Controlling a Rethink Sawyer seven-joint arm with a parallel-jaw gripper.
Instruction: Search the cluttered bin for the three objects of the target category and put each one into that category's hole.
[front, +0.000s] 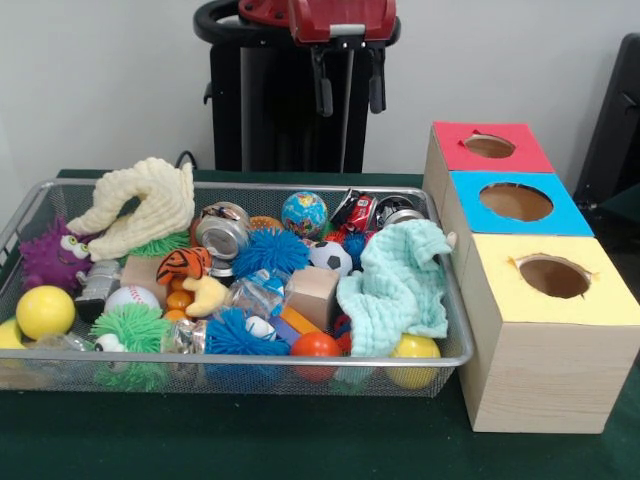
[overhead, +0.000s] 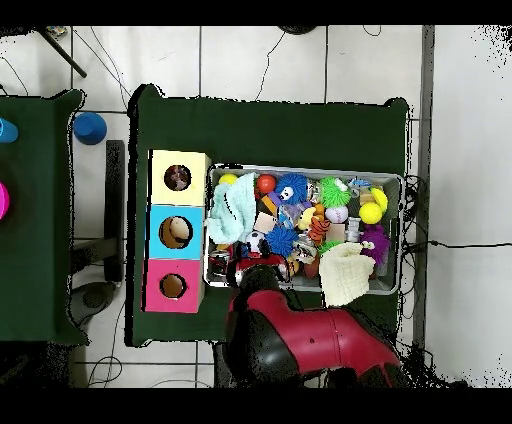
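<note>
Green-clothed surface (front: 300, 440) in front carries a wire mesh bin (front: 250, 365) heaped with balls and toys, pale wooden box (front: 540, 350) with red, blue and yellow holes touching it for short drops, claw (front: 348, 90) released and empty above the bin's far edge.

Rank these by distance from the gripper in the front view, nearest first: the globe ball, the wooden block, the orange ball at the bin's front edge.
Gripper hangs above the bin's far side.
1. Globe ball, far side of the bin, just below the gripper.
2. Wooden block, mid-bin.
3. Orange ball, against the front rim.
</note>
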